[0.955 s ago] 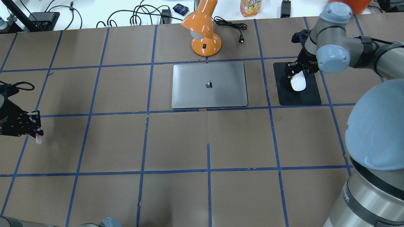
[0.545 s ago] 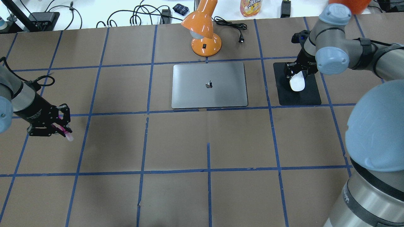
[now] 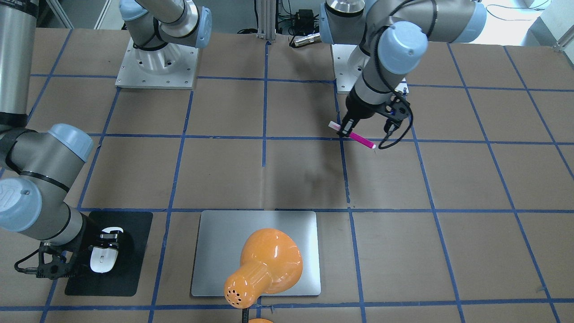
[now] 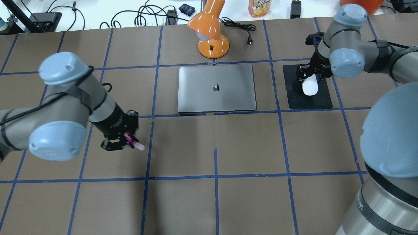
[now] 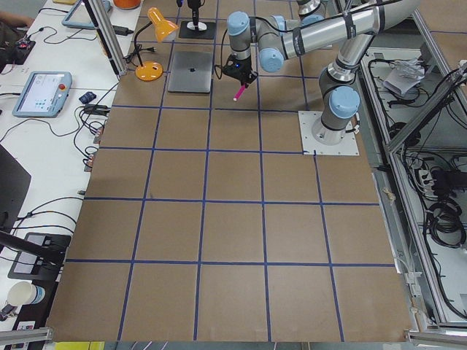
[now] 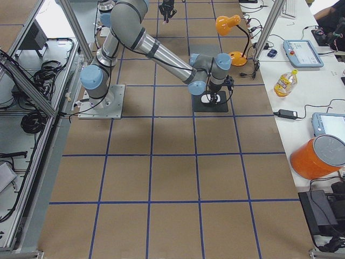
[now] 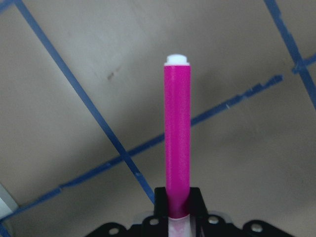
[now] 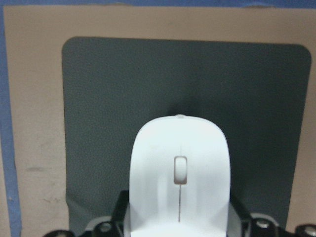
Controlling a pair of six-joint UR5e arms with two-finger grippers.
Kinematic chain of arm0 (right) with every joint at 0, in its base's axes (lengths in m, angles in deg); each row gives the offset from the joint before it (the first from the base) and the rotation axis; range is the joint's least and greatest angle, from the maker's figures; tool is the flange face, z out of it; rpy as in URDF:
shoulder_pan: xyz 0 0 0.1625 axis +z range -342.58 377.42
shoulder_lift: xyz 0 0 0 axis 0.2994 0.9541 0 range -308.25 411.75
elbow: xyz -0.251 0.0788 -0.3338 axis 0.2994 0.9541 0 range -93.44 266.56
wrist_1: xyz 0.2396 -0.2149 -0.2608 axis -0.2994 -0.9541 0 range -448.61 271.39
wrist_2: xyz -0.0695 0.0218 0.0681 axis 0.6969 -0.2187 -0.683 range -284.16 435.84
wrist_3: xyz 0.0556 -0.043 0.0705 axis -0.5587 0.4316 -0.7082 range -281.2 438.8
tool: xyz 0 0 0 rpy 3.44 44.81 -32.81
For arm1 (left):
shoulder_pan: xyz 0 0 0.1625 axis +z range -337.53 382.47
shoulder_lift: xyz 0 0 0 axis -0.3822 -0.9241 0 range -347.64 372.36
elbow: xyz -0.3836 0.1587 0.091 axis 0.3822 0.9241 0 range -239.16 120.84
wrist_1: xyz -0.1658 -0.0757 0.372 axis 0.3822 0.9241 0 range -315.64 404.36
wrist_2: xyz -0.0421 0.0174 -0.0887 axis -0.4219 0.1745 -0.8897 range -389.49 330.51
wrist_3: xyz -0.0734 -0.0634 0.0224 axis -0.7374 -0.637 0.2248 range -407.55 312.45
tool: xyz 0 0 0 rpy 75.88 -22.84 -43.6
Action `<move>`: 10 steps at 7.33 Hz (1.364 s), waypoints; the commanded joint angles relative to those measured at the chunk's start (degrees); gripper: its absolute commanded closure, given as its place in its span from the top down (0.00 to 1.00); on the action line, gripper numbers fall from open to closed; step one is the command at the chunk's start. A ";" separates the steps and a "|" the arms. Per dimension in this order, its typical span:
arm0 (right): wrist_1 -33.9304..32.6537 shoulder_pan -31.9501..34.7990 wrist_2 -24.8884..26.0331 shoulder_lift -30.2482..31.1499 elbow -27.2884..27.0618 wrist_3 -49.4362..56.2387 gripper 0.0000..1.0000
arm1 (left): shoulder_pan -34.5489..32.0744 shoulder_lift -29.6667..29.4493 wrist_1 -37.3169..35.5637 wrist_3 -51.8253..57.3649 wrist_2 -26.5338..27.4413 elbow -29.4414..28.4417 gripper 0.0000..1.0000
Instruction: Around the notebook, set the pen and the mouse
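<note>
We're looking at a robotics lab: two arms [image 5: 321,42] sitting bolted to a tape-gridded table [image 5: 233,219], pendants [image 5: 40,93] and cables [image 5: 51,211] lying along the side benches [image 5: 36,142].

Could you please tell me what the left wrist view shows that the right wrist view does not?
Only the left wrist view shows the pen, held by the left gripper. Only the right wrist view shows the mouse, held by the right gripper over the black pad. Both show the brown table and blue tape.
</note>
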 commanded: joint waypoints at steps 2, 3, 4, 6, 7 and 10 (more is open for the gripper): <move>3.97 0.05 0.84 0.39 1.40 -0.59 1.00 | -8.95 -6.87 -8.98 -22.34 -4.44 -0.47 0.00; 8.09 0.05 0.75 1.70 2.63 -0.68 1.00 | -10.09 -9.16 -12.55 -28.89 -4.61 -0.82 0.00; 12.83 0.31 0.84 5.80 3.17 -0.94 1.00 | -12.10 -10.05 -14.41 -30.78 -3.39 -1.78 0.00; 27.21 0.93 0.67 14.24 3.35 -2.25 1.00 | -12.64 -13.56 -14.61 -31.41 -2.06 -3.97 0.00; 29.73 1.80 0.75 18.28 3.26 -3.91 1.00 | -12.65 -15.40 -15.04 -31.59 -2.24 -5.03 0.00; 33.43 8.57 0.75 28.14 3.87 -9.82 1.00 | -13.35 -18.58 -15.49 -35.28 -1.80 -7.33 0.00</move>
